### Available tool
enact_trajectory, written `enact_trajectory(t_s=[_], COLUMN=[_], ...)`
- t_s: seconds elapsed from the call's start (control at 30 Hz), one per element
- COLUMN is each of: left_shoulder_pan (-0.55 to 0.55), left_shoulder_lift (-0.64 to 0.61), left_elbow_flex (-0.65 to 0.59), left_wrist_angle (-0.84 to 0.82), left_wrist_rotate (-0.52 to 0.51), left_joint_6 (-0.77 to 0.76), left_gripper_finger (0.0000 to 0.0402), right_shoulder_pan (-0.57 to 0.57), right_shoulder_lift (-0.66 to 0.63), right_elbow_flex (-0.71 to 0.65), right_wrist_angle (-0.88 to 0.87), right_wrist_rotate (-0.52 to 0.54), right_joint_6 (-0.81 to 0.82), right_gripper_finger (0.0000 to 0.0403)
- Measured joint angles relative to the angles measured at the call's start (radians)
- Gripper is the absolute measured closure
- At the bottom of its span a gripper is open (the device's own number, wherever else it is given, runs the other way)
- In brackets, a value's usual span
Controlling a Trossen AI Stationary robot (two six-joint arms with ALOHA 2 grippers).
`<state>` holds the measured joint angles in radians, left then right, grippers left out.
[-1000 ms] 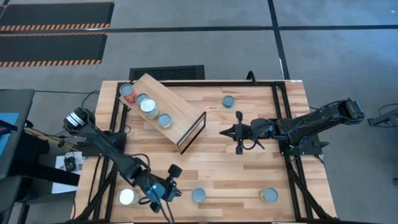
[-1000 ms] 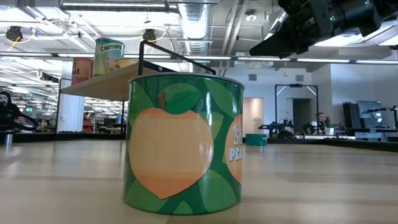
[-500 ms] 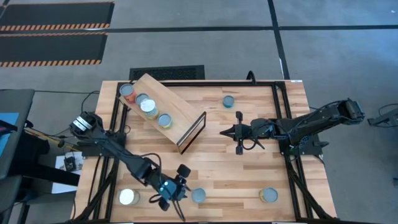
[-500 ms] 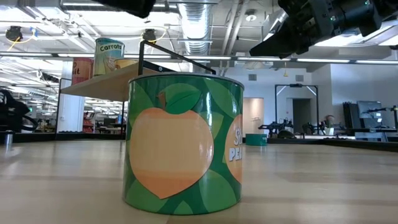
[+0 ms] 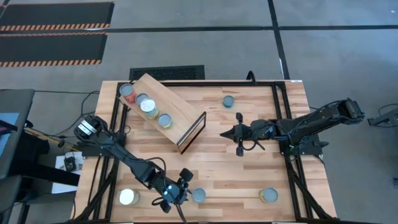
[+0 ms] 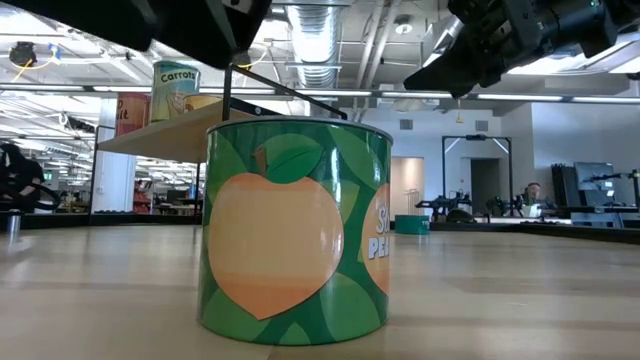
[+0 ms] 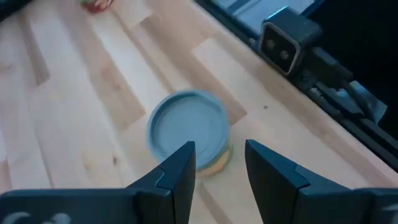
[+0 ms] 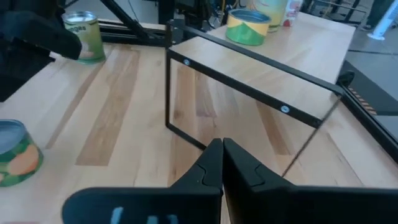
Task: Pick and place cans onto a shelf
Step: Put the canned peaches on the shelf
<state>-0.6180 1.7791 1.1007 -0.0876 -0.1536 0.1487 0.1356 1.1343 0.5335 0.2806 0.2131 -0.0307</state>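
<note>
I'm bringing the left gripper in over the near edge of the tabletop, fingers parted and pinching nothing. The can I'm after is standing upright just beside it at three o'clock; in the wrist view its blue lid is lying dead ahead between the fingertips. Farther off, the right gripper is hovering mid-table, pressed together and empty, well away. The shelf is waiting at eleven o'clock, four cans already on it.
</note>
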Motion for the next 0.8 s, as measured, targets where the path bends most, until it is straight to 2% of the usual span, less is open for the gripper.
enact_trajectory(t_s=[0.2, 0.5, 0.6, 0.73, 0.8], left_shoulder_pan=[-0.008, 0.006, 0.019, 0.026, 0.025], left_shoulder_lift=[0.074, 0.189, 0.187, 0.178, 0.177], left_elbow_flex=[0.037, 0.177, 0.18, 0.179, 0.179], left_wrist_angle=[0.061, -0.108, -0.106, -0.132, -0.135], left_wrist_rotate=[-0.03, -0.042, -0.038, -0.035, -0.035], left_joint_6=[0.081, 0.114, 0.094, 0.092, 0.089], left_gripper_finger=[0.0271, 0.028, 0.0311, 0.0381, 0.0393], right_shoulder_pan=[0.022, 0.026, 0.027, 0.028, 0.028], right_shoulder_lift=[0.0, 0.0, 0.0, 0.0, 0.0], right_elbow_flex=[0.0, 0.0, 0.0, 0.0, 0.0], right_wrist_angle=[0.015, 0.021, 0.02, 0.02, 0.021], right_wrist_rotate=[0.0, 0.002, 0.002, 0.002, 0.002], right_joint_6=[0.0, -0.003, -0.003, -0.003, -0.003], right_gripper_finger=[0.0381, 0.0381, 0.0381, 0.0381, 0.0381])
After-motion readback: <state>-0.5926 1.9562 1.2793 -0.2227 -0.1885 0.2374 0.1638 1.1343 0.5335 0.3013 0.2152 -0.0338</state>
